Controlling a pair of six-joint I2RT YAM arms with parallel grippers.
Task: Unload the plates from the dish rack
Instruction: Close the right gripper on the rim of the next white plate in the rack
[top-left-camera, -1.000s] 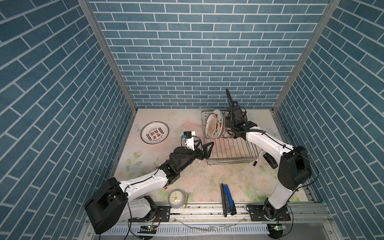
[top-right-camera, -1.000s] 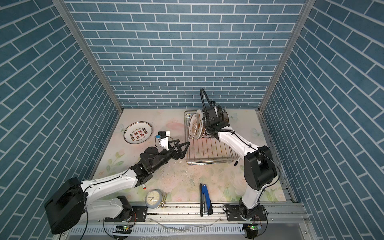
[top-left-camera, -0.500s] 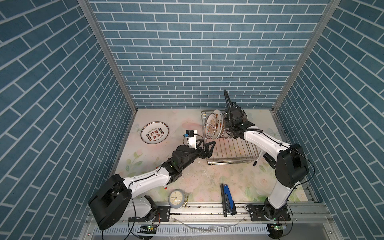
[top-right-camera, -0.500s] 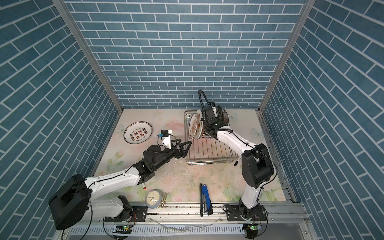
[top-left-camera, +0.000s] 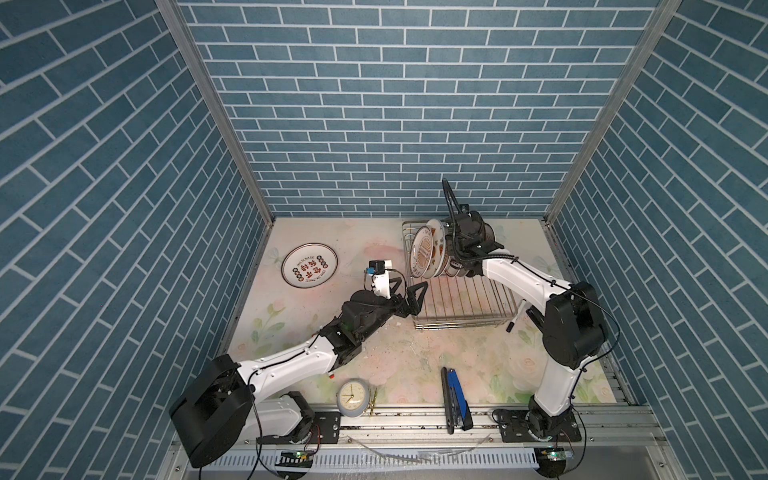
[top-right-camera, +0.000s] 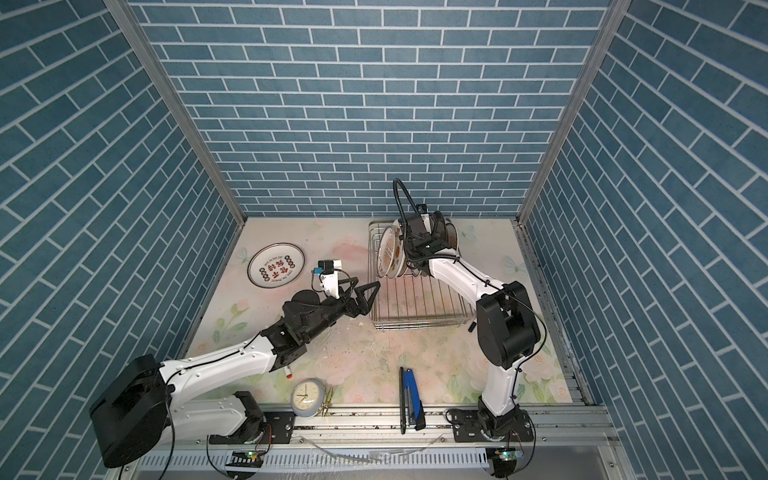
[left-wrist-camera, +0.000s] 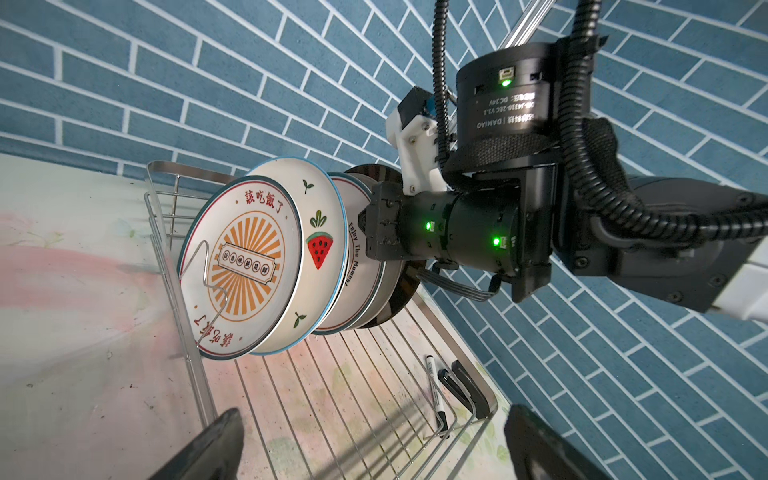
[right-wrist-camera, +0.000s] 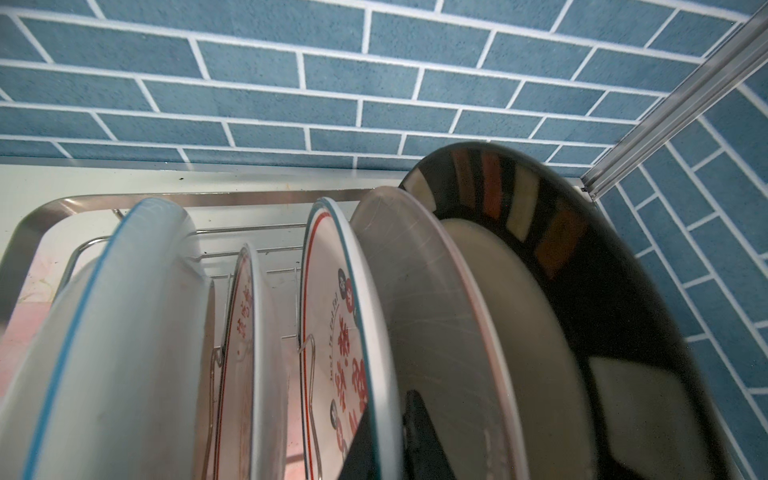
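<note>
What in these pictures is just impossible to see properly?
- Plates in the dish rack: number unclear; in both top views they overlap and the right arm covers the rear ones.
- Right gripper: hidden under its own wrist in both top views; the right wrist view shows only finger ends astride the teal-rimmed plate, the rest cut off.
- Clock: numerals too small in both top views.

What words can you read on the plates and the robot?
"該吃飯了": red, on the sunburst plate, front of the dish rack.
"Enjoy The Moment": on the third plate back.
"DAMIAO", "DC 24V": upside down on the right arm's motor.
Too small to read: the sunburst plate's middle label, the flat plate on the table, clock, marker pen.
</note>
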